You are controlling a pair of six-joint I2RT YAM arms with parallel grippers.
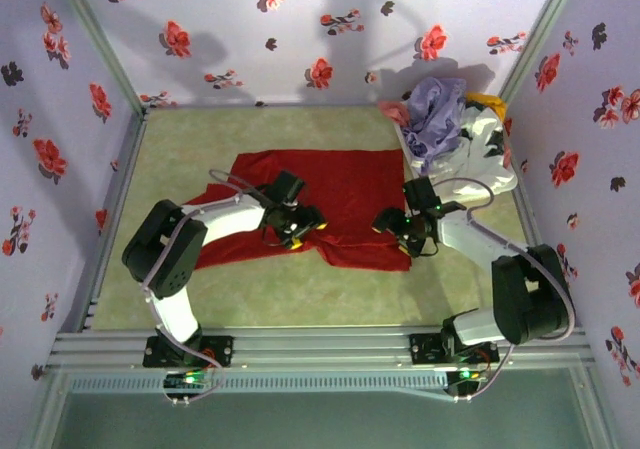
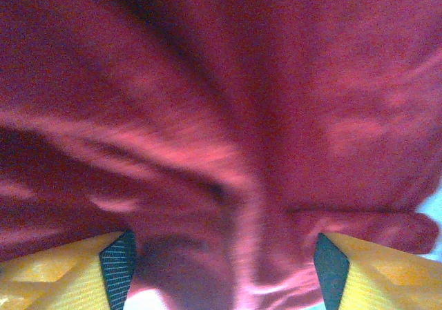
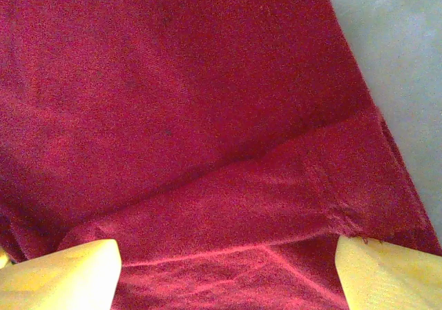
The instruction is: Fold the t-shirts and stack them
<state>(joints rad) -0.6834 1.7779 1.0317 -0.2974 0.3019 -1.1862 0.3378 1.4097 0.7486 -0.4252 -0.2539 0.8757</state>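
Red shirt [image 1: 340, 194], soft, light and limp, lies spread across the middle of the table [image 1: 300, 294], so you would best pinch its near hem, where your left gripper [image 1: 300, 231] and right gripper [image 1: 392, 227] hover, fingers apart, holding nothing.

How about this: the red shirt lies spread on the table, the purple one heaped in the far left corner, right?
No: the top external view shows the purple shirt heaped in the far right corner. The red shirt does lie spread on the table.
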